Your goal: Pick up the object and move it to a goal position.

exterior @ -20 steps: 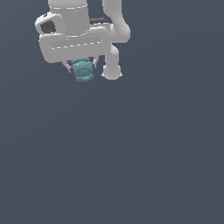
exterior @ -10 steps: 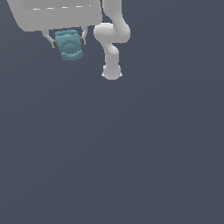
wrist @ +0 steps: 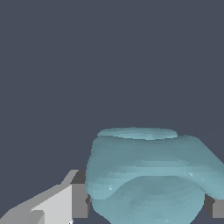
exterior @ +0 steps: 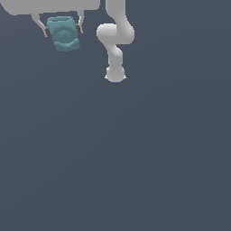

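A white Franka gripper (exterior: 63, 30) clamps the teal-blue ridged lump (exterior: 64, 34) between its two dark-padded fingers (exterior: 47, 31) near the top of the exterior view, toward that view's left, above a plain slate-grey floor (exterior: 135, 158). The arm's base (exterior: 115, 74) stands on the floor well apart from it, toward the exterior view's right.

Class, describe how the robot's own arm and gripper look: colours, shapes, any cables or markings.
The arm is smooth, plain white, built of rounded tubular segments with bulbous joints. The gripper has a broad pale-grey body, thin light fingers and small dark pads. No cables, labels or markings show.
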You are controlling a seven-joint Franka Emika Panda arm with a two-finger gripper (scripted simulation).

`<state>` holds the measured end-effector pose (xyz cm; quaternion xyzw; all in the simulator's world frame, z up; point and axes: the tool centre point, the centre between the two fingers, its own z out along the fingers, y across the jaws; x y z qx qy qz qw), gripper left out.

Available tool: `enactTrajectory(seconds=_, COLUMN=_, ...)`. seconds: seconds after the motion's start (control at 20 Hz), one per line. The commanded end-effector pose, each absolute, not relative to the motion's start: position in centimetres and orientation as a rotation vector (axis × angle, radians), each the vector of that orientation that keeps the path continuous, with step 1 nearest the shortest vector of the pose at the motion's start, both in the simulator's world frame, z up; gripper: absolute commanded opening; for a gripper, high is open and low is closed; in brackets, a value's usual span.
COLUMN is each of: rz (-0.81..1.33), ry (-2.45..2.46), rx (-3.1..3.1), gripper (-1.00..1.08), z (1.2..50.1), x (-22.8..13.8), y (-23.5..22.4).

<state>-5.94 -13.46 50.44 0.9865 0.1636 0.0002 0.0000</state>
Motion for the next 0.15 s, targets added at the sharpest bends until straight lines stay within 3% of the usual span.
enactTrajectory(seconds=0.0, rz=0.000, ry=0.514, rx=3.099, gripper=-1.00, z=50.75, x=-5.91, y=-13.55)
enactTrajectory(seconds=0.1, rz=0.000, ry=0.514, rx=3.099, gripper=-1.00, z=50.81, x=-5.90, y=-13.57)
